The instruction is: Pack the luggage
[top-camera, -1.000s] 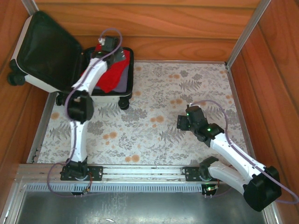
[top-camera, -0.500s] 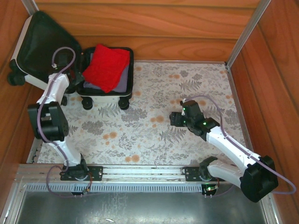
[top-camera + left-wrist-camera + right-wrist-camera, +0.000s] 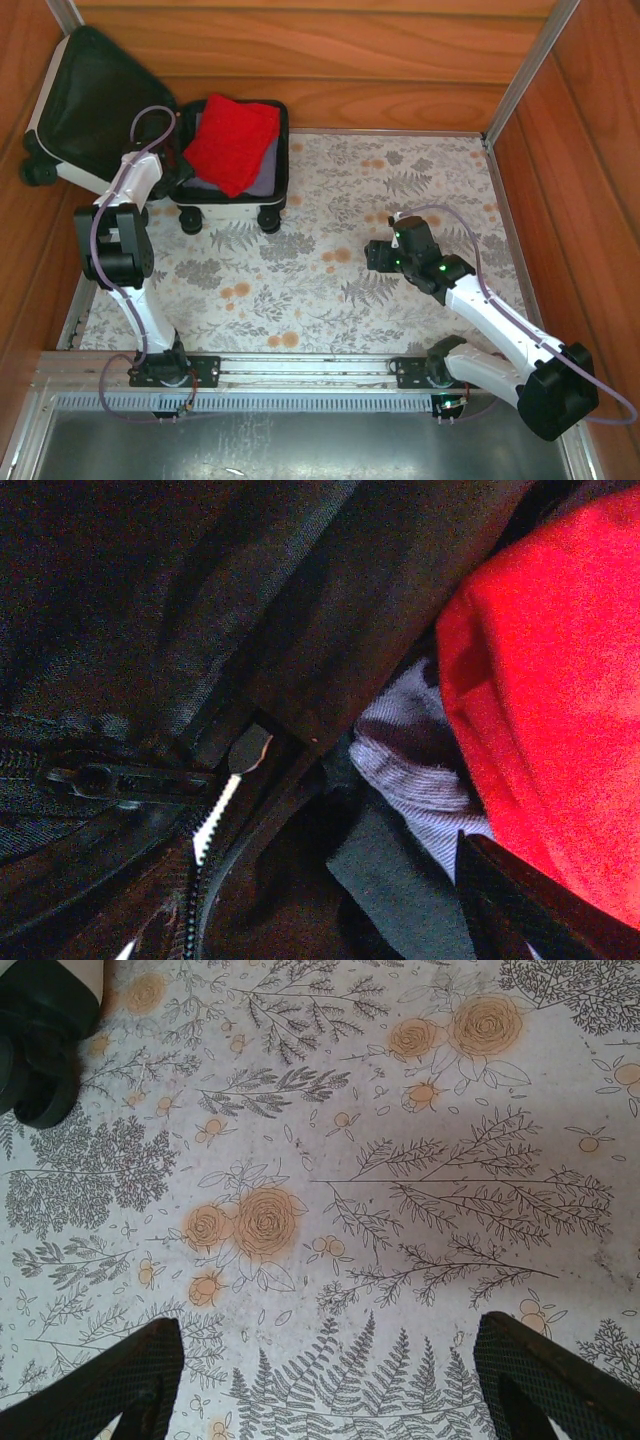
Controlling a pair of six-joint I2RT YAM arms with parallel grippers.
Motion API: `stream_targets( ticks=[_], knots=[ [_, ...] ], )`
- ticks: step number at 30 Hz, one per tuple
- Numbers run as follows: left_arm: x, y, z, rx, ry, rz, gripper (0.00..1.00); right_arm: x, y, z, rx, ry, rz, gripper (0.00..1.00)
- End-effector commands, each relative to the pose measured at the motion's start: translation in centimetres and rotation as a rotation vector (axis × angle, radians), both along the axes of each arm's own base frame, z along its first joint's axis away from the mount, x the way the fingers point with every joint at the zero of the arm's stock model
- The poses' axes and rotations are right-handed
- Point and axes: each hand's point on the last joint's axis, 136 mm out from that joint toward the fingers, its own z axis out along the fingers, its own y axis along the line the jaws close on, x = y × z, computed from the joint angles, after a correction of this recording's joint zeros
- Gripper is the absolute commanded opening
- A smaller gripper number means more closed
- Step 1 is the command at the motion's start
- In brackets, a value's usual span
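I count one suitcase, one red cloth, one pale grey cloth, one zipper pull, one flowered mat, and my two arms.

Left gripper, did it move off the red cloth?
Yes. The left gripper slid off the red cloth to the left edge of the luggage.

Small white hard-shell luggage, lying open, black-lined lid tilted up leftward, far-left corner
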Motion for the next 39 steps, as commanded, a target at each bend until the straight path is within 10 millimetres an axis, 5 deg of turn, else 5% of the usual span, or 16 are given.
stream_targets(
  ticks=[1, 12, 15, 26, 39],
  knots=[
    [3.7, -2.6, 1.8, -0.104, -0.147, 0.0, 0.67, -0.1, -0.6, 0.4, -0.011, -0.004, -0.02, 0.81],
    [3.0, -2.5, 9.0, 0.272, -0.263, -0.043, 0.71, -0.1, -0.9, 0.2, -0.033, -0.003, -0.024, 0.81],
    [2.4, -2.4, 9.6, 0.283, -0.273, -0.023, 0.75, 0.1, -0.8, 0.2, -0.034, -0.004, -0.023, 0.81],
    [5.2, -6.2, 5.8, -0.033, -0.265, 0.049, 0.77, -0.3, -1.0, -0.2, -0.044, 0.014, -0.024, 0.81],
    [7.5, -6.3, 1.6, -0.075, -0.228, 0.132, 0.72, -0.8, -2.0, -0.4, -0.069, 0.008, -0.042, 0.81]
  ],
)
